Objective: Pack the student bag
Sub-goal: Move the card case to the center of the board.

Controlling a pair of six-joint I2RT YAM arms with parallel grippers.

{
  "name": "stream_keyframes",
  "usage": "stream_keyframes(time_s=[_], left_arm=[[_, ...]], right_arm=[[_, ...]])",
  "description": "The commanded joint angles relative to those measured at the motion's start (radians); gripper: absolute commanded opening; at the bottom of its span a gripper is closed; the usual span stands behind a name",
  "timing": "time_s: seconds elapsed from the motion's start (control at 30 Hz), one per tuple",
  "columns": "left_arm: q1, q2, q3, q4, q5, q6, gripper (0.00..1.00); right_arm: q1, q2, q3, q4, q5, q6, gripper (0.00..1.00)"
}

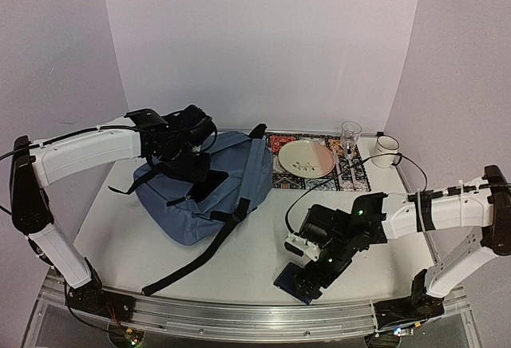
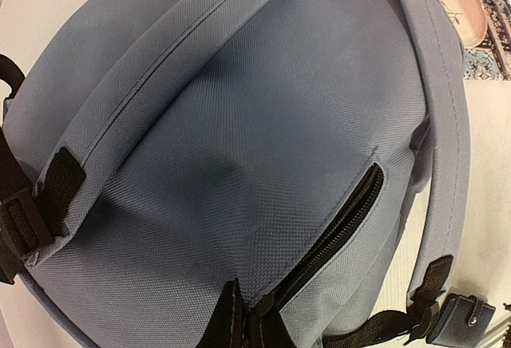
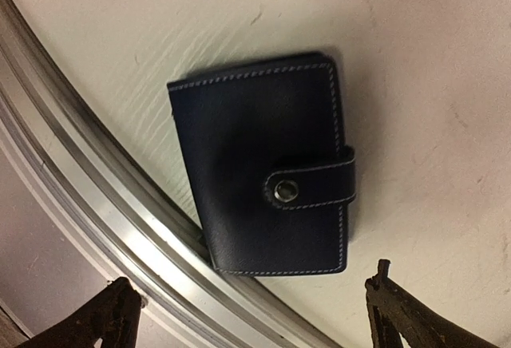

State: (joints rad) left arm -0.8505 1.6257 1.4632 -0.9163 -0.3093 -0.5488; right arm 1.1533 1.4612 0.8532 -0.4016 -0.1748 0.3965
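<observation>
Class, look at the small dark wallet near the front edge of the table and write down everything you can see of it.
The wallet is small and dark navy, apparently leather, with pale stitching along its edges. A strap tab with a silver snap holds it closed. It lies flat on the white table, with one corner reaching the metal rail at the front edge. The right end effector hovers above it, fingers wide apart and clear of it.

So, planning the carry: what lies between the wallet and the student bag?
Bare table, per the top view, from wallet to student bag.
</observation>
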Motion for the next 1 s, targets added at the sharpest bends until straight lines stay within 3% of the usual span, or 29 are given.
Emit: stream_keyframes(time_s=[0.0, 0.3, 0.57, 0.7, 0.8, 0.97], left_arm=[[0.008, -0.047, -0.009, 0.111, -0.043, -0.028, 0.0], [0.01, -0.059, -0.027, 0.113, -0.057, -0.024, 0.0], [0.022, -0.048, -0.013, 0.112, -0.058, -0.007, 0.0], [0.033, -0.046, -0.006, 0.112, -0.054, 0.0, 0.0], [0.04, -0.05, -0.005, 0.111, -0.051, 0.005, 0.0], [0.051, -0.065, -0.019, 0.111, -0.047, 0.01, 0.0]], right_arm=[[0.053, 0.045, -0.018, -0.06, 0.033, 0.104, 0.98], [0.084, 0.21, 0.06, -0.058, 0.254, 0.249, 0.93], [0.081, 0.352, 0.202, -0.041, 0.314, 0.293, 0.69], [0.058, 0.435, 0.307, -0.042, 0.33, 0.349, 0.62], [0.052, 0.456, 0.381, -0.042, 0.31, 0.34, 0.66], [0.039, 0.386, 0.42, -0.046, 0.188, 0.211, 0.85]])
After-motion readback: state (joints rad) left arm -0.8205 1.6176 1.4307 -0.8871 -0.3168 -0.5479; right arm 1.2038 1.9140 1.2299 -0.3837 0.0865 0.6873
